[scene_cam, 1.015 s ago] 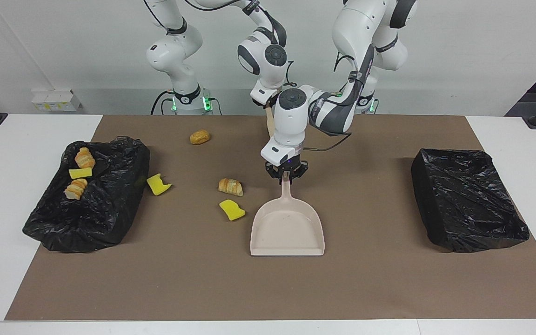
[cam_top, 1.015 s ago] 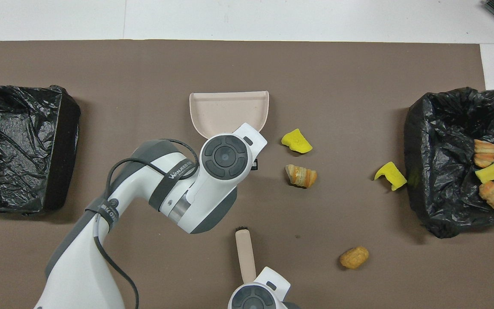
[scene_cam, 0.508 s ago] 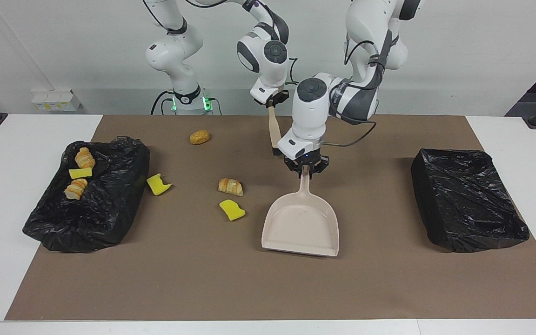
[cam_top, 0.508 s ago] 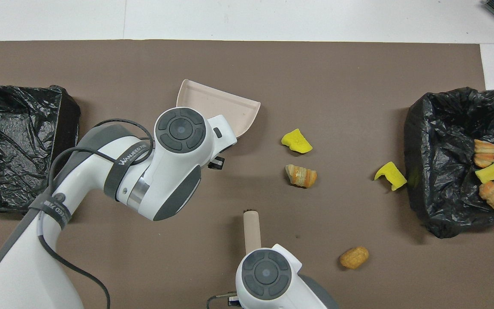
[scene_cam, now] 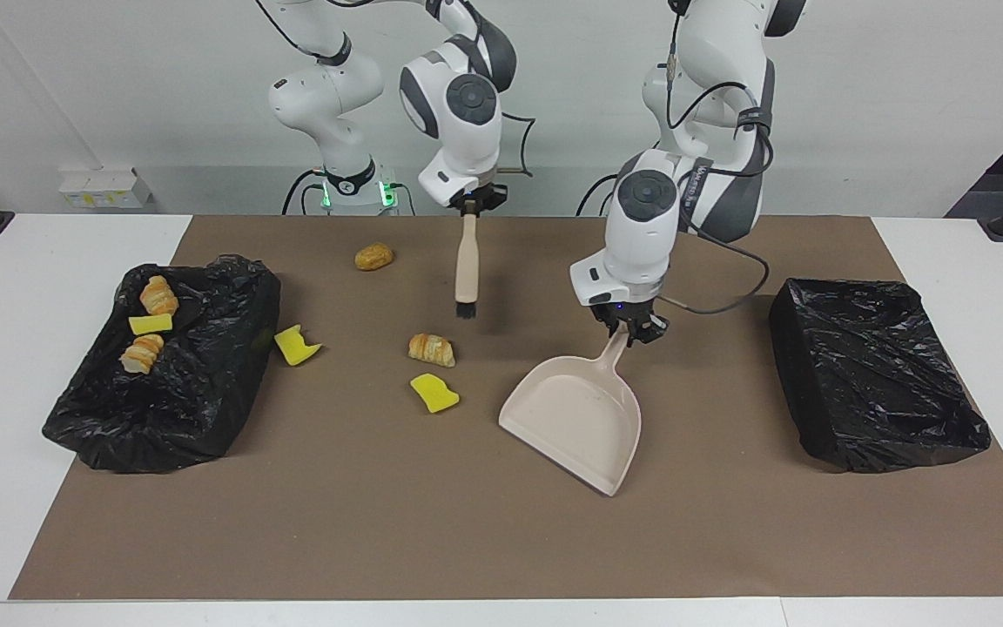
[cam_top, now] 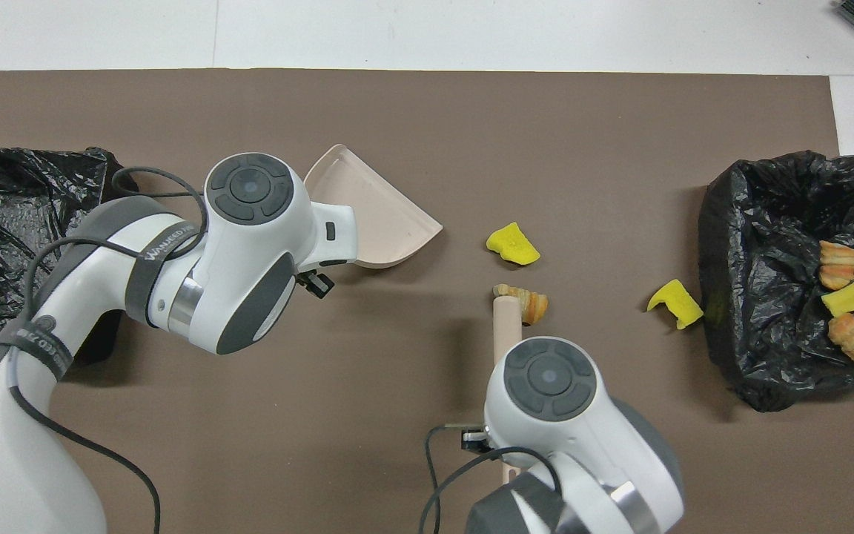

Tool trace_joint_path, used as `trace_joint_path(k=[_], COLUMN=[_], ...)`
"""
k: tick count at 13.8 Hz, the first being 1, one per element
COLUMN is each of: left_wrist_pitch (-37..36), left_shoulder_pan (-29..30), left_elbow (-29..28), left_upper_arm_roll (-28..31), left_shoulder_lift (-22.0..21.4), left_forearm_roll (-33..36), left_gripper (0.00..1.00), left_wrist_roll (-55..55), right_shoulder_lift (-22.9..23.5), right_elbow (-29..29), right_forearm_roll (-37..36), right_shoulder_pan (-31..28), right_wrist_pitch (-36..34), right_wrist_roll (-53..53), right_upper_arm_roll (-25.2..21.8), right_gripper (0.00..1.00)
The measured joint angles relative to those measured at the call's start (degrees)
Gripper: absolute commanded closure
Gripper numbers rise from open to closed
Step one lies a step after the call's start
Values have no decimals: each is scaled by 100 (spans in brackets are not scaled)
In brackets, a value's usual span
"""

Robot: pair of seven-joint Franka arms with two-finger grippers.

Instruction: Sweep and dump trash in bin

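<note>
Since a second ago the left gripper (scene_cam: 632,331) has swung the dustpan (scene_cam: 575,418) toward the left arm's end of the table and turned it, so its open lip now points slantwise; meanwhile the right gripper (scene_cam: 469,206) has carried the brush (scene_cam: 466,270) out over the mat (scene_cam: 728,540). Both pairs of jaws are clamped: the left on the tip of the dustpan's handle, the right on the end of the brush handle.

From the right jaws the brush reaches out nearly level, bristles outward, and the pastry piece (scene_cam: 432,348) lies just past the bristles, farther from the robots. A yellow sponge scrap (scene_cam: 434,393) sits a little farther out again. The dustpan rests beside both, toward the left arm's end, its long axis running diagonally from the handle out to the lip. The right arm is plainly the nearer one to these two scraps, so any sweep would push them sideways toward the pan.

Another sponge piece (scene_cam: 296,345) lies against the filled bin (scene_cam: 205,409), and a round bread roll (scene_cam: 373,256) sits close to the robots. Three scraps already lie in that bin: two golden, ridged pastries and one flat yellow sponge. A second black-lined bin (scene_cam: 876,383) at the left arm's end looks empty.
</note>
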Motion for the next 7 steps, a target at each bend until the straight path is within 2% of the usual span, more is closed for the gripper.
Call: trace_joint_path(k=[3, 5, 7], left_wrist_pitch=[1, 42, 512], left_shoulder_pan=[197, 222, 212], left_elbow=[-8, -101, -486], left_upper_arm_roll=[4, -4, -54], left_shoulder_lift=[-3, -18, -163], left_forearm_roll=[0, 1, 6], left_gripper=[100, 100, 100], left_wrist_roll=[1582, 1866, 1959], right_shoulder_lift=[124, 140, -28], right_elbow=[-13, -103, -359], right_forearm_roll=[-402, -460, -464], right_shoulder_pan=[-787, -1097, -1065], right_wrist_pitch=[-36, -372, -780], right_wrist_roll=[-97, -41, 498], right_upper_arm_roll=[-9, -18, 13], right_gripper=[100, 100, 100])
